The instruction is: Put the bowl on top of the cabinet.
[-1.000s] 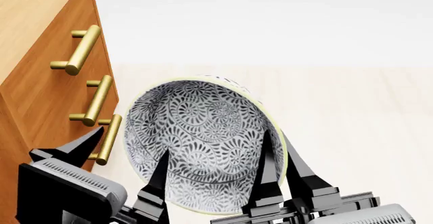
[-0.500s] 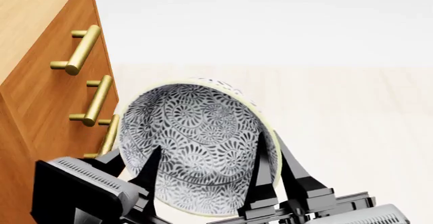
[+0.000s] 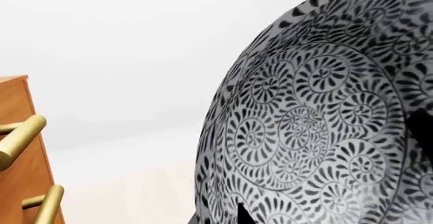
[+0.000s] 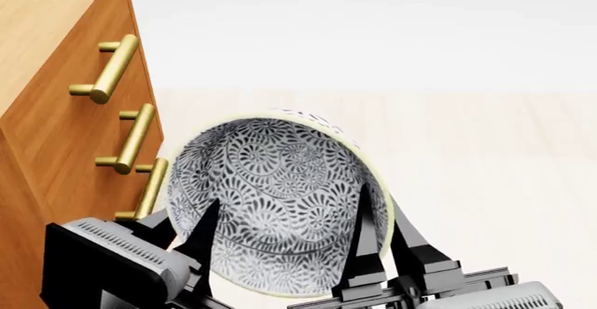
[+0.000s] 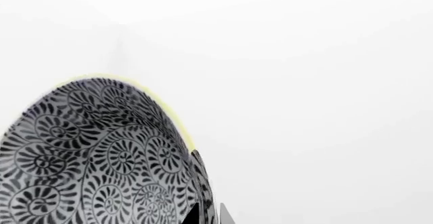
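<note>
Just beside the cabinet (image 4: 66,113) front, near its lowest brass handle (image 4: 147,189), the bowl (image 4: 275,204) is held up off the pale floor (image 4: 485,169), tilted w/ its patterned inside facing the head cam. Right tool (image 4: 382,218) is clamped on the bowl's rim, one finger inside, one outside. Left tool (image 4: 182,228) sits at the opposite rim, fingers closed on it, one finger inside the bowl.

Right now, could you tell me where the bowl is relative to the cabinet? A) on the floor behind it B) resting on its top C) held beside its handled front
C: the bowl hangs beside the cabinet front, near its lowest handle.
</note>
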You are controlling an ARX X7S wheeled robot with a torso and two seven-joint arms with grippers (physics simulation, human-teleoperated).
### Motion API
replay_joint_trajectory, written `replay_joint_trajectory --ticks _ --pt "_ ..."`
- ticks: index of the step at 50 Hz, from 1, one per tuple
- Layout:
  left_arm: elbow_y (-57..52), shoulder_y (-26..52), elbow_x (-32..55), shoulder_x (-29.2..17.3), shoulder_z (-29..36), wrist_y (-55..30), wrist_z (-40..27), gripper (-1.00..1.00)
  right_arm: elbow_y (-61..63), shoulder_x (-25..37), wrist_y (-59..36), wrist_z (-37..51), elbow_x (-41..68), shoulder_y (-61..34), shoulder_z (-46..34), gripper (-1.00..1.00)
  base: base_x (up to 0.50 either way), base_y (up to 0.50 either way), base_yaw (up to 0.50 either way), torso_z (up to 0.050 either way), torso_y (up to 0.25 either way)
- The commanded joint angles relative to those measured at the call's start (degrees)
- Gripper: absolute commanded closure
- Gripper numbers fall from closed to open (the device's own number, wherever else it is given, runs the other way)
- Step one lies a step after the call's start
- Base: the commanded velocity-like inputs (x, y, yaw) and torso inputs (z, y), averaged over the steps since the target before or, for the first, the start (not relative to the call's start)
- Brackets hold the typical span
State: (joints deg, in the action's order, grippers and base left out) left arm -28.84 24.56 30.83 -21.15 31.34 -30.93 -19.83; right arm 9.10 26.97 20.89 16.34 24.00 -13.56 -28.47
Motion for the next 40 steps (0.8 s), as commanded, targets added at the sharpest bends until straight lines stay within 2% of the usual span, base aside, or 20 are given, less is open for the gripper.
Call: replay_joint_trajectory --ticks 1,2,3,40 --pt "0.5 -0.02 -0.82 -0.41 -0.25 -0.4 -0.78 1.0 0.52 -0.29 -0.47 1.08 -0.71 -0.55 0.91 1.0 0.0 0.0 0.0 0.0 0.0" --pt "0.51 0.01 -0.84 -0.4 -0.23 -0.41 -0.81 1.0 0.51 -0.29 -0.51 1.09 -0.63 -0.58 0.93 1.0 0.0 0.0 0.0 0.0 0.0" --pt "0.56 0.07 -0.86 -0.38 -0.17 -0.44 -0.82 1.0 0.54 -0.27 -0.86 1.15 -0.21 -0.65 0.97 -1.0 0.0 0.0 0.0 0.0 0.0" --pt "3.56 2.63 -0.46 0.27 0.62 0.69 1.18 1.0 0.23 -0.06 -1.09 1.98 -1.05 -0.57 1.06 -1.0 0.0 0.0 0.0 0.0 0.001"
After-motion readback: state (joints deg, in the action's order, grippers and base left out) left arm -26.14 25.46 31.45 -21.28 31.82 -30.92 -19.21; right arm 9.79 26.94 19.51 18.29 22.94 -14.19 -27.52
